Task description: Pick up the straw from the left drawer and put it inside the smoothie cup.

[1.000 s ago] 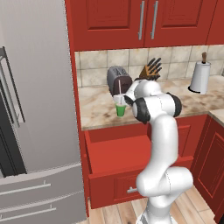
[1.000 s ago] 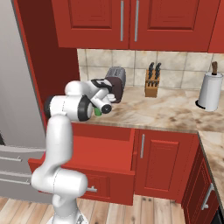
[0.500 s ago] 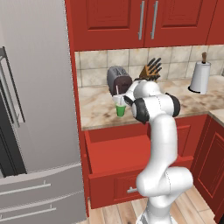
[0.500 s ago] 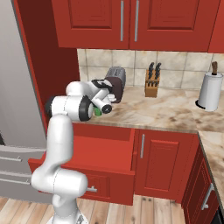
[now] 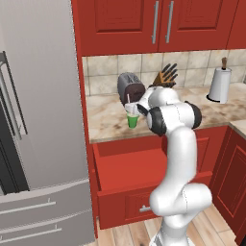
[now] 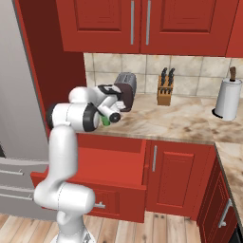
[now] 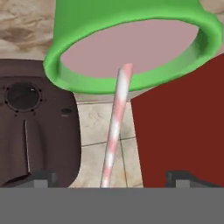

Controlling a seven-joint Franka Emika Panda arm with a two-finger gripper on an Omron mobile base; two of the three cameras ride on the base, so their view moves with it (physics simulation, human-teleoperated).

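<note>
Jaws now spread wide, straw (image 7: 114,131) freed between them, standing in smoothie cup (image 7: 131,39).

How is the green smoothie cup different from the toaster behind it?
The smoothie cup is bright green; the toaster is dark brown. The cup is much smaller than the toaster. The cup has a straw poking into its pink drink; the toaster has none. Both stand on the counter.
</note>
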